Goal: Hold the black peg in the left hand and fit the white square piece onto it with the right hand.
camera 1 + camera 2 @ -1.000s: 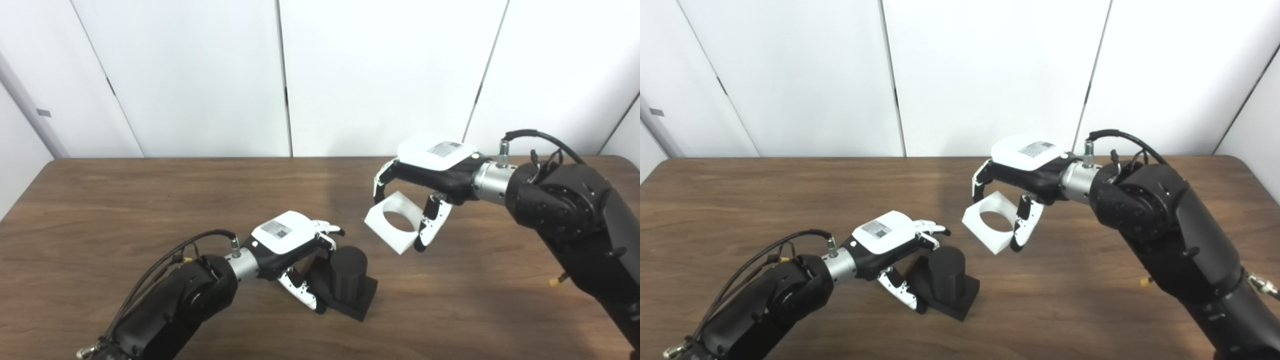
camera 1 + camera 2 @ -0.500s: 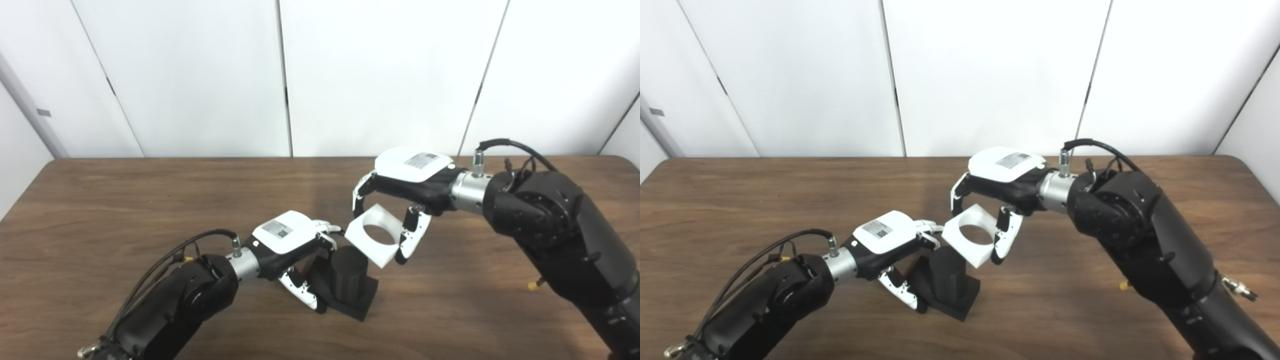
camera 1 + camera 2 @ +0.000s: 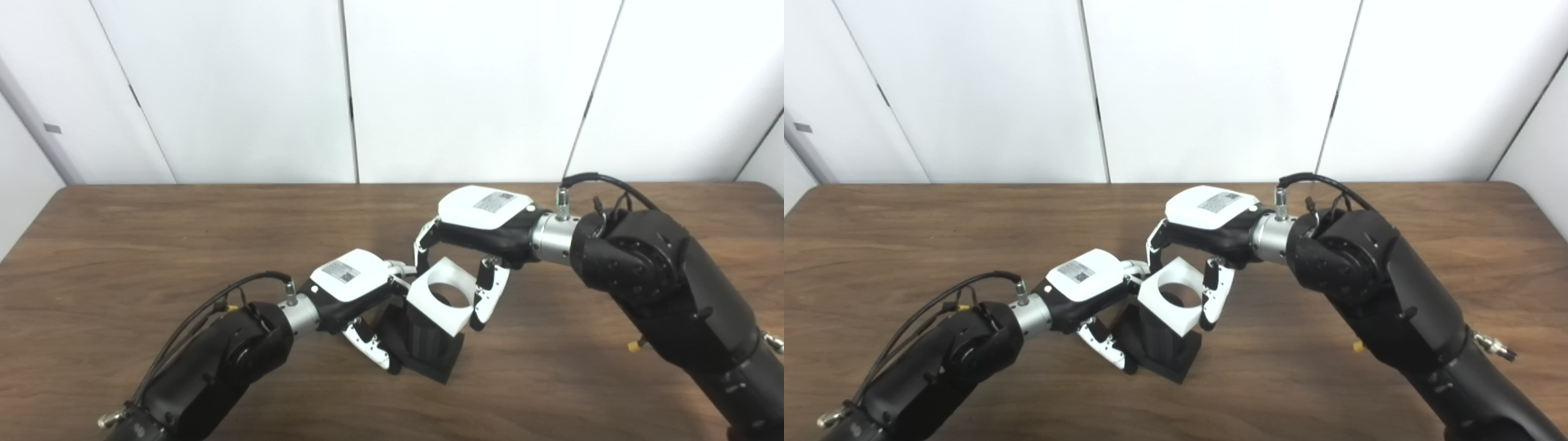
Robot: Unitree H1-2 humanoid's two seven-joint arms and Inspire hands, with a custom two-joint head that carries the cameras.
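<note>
Two hands meet mid-table [image 3: 122, 245]: nearest, the left hand [image 3: 352, 288] clamps the black peg [image 3: 429, 343] upright; beyond, the right hand [image 3: 474, 236] pinches the white square piece [image 3: 442, 297] by opposite edges just over it. Piece looks rigid, light.

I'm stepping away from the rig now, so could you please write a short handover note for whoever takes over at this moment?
Left hand: shut on the black cylindrical peg, whose square base rests on the brown wooden table.
Right hand: shut on the white square piece with a round hole, held tilted over the peg's top.
Done: both parts grasped; hole brought over the peg, dark peg top visible through it.
Left: level the piece, push it down the peg until seated, then release. How far it is already on cannot be told.
</note>
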